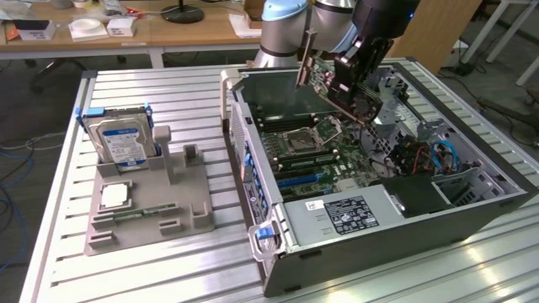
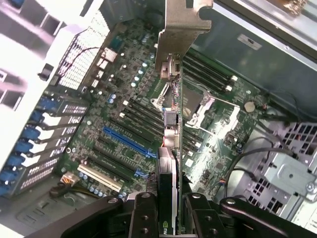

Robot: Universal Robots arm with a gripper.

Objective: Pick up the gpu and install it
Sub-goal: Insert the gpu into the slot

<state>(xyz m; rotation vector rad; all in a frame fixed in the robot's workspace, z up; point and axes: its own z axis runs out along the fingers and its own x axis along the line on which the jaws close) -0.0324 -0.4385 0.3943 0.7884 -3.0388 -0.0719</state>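
In the exterior view, the gripper (image 1: 360,62) holds the gpu (image 1: 332,82) up in the air over the open computer case (image 1: 379,243). The card is tilted and hangs above the green motherboard (image 1: 313,151), not touching it. The case lies on its side on the metal table (image 1: 168,88). Well apart, toward the exterior view's left, a gray holder (image 1: 189,208) sits on the table with a silver hard drive (image 1: 122,142) standing in it. So 1 step looks done: the card is picked up. The step in hand, I think, is bringing it to its place inside the case. In the wrist view, the gripper (image 2: 171,218) has 2 black fingers (image 2: 143,215), 1 on each side of the gpu (image 2: 168,168), and the jaws are squeezed tight on it. We see the card from its thin edge, with its shiny metal plate (image 2: 183,25) at the far end. Under it is the motherboard (image 2: 119,94), with a long blue slot (image 2: 128,141) and black slots beside it. The card floats above the board, off to one side of the blue slot and nearer the square chip socket (image 2: 198,106). I think the card needs to be lined up straight over a long slot and pushed down gently and evenly. If it is tilted, it may not slide in.
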